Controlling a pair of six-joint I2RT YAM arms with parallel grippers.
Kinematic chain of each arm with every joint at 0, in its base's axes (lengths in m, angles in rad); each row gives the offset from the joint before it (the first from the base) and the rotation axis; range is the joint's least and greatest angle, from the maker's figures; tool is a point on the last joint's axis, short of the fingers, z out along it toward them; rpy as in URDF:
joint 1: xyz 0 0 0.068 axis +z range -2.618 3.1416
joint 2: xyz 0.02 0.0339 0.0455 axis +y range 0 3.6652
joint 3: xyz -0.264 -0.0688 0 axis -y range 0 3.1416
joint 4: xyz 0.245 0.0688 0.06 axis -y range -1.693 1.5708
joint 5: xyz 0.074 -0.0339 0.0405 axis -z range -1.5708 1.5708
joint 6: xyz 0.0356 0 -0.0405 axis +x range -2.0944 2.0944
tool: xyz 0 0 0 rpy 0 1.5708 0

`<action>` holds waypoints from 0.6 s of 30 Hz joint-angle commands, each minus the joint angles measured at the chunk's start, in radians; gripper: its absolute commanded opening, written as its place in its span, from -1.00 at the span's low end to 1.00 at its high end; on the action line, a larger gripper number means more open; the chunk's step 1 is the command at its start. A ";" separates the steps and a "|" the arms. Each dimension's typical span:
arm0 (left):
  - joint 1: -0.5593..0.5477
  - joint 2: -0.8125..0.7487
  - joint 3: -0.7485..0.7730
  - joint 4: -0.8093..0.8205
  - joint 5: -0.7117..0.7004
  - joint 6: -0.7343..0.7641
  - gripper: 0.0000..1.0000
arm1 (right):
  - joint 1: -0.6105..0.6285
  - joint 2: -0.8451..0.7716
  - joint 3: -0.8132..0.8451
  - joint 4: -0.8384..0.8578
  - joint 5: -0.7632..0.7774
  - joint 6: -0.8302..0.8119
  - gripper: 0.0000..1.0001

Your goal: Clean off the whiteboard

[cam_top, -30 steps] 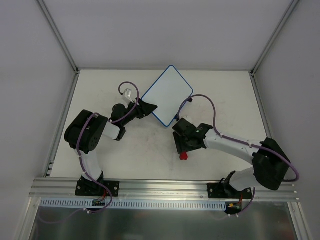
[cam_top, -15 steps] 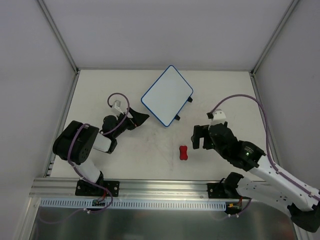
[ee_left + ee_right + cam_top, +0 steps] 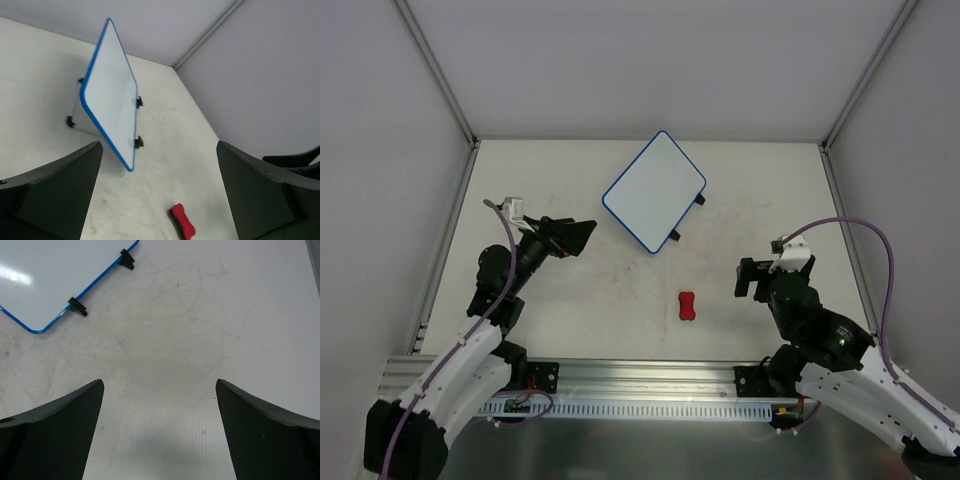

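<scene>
The whiteboard (image 3: 655, 190) stands tilted at the back middle of the table, white with a blue rim and two black tabs on its right edge. I see no marks on its face (image 3: 110, 107) (image 3: 55, 275). The red bone-shaped eraser (image 3: 687, 305) (image 3: 183, 228) lies loose on the table in front of the board. My left gripper (image 3: 583, 237) (image 3: 159, 146) is open and empty, left of the board and apart from it. At the right of the eraser my right gripper (image 3: 751, 277) (image 3: 160, 383) hangs open over bare table with nothing between its fingers.
White walls close in the table on three sides, with metal frame rails along the left (image 3: 448, 250) and right (image 3: 840, 220) edges. A slotted aluminium rail (image 3: 650, 375) runs along the near edge at the arm bases. Faint scuffs mark the tabletop (image 3: 200, 300).
The right gripper let go of the eraser, which stays on the table, and drew back to the right. The left gripper left the board's edge and pulled back left. Both jaws opened wide.
</scene>
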State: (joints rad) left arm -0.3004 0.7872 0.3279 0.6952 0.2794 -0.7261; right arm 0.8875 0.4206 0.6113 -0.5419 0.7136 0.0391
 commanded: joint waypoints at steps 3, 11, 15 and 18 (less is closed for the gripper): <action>-0.005 -0.291 0.042 -0.585 -0.228 0.258 0.98 | -0.001 -0.016 -0.076 0.077 0.216 0.028 0.98; -0.005 -0.586 -0.158 -0.666 -0.273 0.315 0.98 | -0.001 -0.092 -0.122 0.031 0.225 0.126 0.98; -0.005 -0.667 -0.182 -0.727 -0.303 0.344 0.98 | -0.001 -0.167 -0.169 0.031 0.193 0.165 0.98; -0.005 -0.684 -0.188 -0.727 -0.305 0.344 0.98 | -0.001 -0.232 -0.182 0.028 0.175 0.177 0.98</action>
State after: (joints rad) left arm -0.3016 0.1261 0.1429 -0.0189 0.0101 -0.4244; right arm 0.8871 0.2428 0.4374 -0.5308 0.8742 0.1600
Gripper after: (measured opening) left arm 0.990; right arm 0.990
